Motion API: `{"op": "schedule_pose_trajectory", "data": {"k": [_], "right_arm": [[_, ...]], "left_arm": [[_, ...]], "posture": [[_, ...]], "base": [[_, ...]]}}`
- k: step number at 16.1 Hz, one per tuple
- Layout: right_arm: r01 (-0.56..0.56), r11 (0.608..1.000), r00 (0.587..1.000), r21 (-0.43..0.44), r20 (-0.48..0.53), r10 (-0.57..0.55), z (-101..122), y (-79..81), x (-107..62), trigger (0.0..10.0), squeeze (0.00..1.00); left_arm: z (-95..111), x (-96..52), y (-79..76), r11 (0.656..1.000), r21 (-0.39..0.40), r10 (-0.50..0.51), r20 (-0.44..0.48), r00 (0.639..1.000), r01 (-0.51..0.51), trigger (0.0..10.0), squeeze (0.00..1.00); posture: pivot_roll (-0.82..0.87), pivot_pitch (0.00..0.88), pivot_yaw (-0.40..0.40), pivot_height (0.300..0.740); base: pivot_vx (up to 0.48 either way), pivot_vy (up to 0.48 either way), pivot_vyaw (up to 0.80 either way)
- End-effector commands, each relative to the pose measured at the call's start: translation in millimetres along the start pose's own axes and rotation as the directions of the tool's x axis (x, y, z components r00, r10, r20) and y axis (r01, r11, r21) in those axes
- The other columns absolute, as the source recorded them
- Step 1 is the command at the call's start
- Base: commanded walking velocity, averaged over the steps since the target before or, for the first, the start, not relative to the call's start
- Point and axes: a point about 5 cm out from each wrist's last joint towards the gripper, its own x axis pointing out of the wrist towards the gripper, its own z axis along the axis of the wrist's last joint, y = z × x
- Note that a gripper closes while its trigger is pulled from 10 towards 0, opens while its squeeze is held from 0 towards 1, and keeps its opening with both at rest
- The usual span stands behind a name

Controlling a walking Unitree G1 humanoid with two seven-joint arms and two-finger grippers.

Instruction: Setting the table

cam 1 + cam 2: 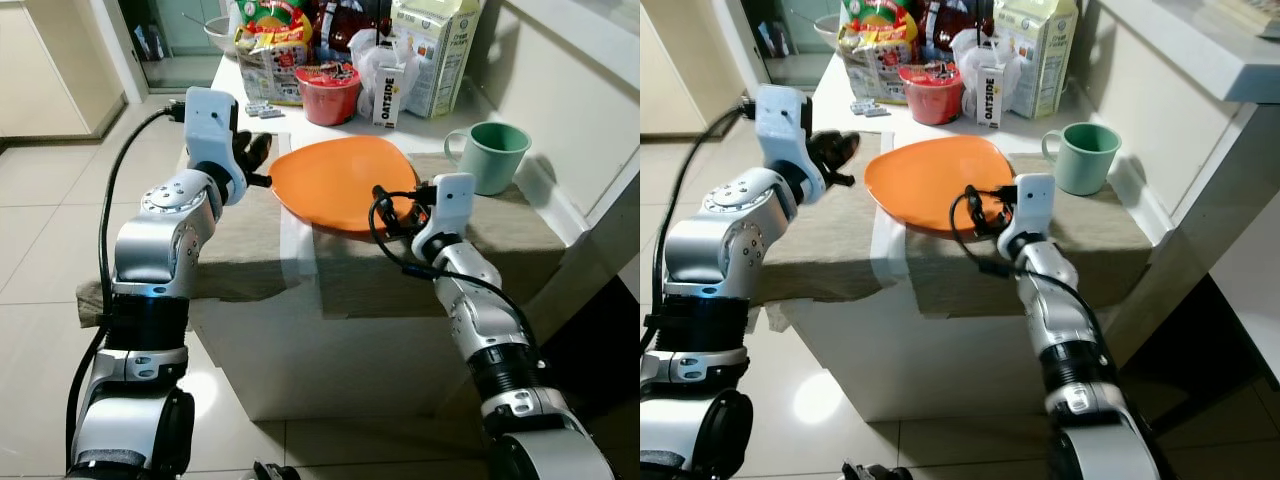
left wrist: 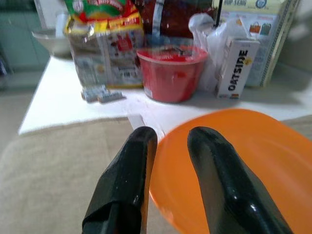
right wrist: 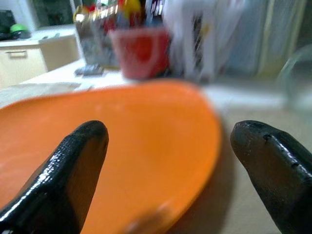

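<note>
Left tool (image 2: 168, 161) hovers narrowly open by the orange plate (image 1: 345, 180) rim; right tool (image 3: 165, 161) stands wide at the near edge. Judged risk: a one-sided lift tips the plate toward the green mug (image 1: 493, 155) or off the tabletop (image 1: 240, 250).

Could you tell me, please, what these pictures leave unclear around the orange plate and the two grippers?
- Right gripper: head views hide its fingers behind its wrist housing; whether they touch the orange plate is unclear.
- Left gripper: exact distance to the plate's rim not discernible.
- Green mug: contents hidden by its wall.
- Red bowl: blurred in the right wrist view.
</note>
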Motion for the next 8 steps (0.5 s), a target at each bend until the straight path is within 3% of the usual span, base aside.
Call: {"op": "schedule_pose_trajectory", "data": {"k": [1,6,8], "right_arm": [[0.012,0.998,0.996,-0.065,0.094,-0.005,20.9,-1.8,1.9,10.0,0.00],[0.081,0.990,0.986,-0.116,0.153,-0.063,30.1,-12.3,-7.4,10.0,0.00],[0.090,0.988,0.986,-0.123,0.150,-0.071,27.8,-12.0,-14.2,10.0,0.00]], "left_arm": [[-1.4,3.2,0.9,0.999,0.042,0.008,-0.004,1.000,-0.007,10.0,0.00],[-9.1,21.4,-3.5,0.994,0.078,-0.077,-0.013,0.997,0.078,10.0,0.00],[-25.3,27.9,-2.7,0.994,0.067,-0.079,-0.072,0.994,0.083,10.0,0.00]], "posture": [[-0.14,0.003,0.061,0.740],[-0.17,0.009,0.071,0.740],[-0.18,0.015,0.075,0.740]], "base": [[0.000,0.000,0.00],[0.000,0.000,0.00],[0.000,0.000,0.00]]}}
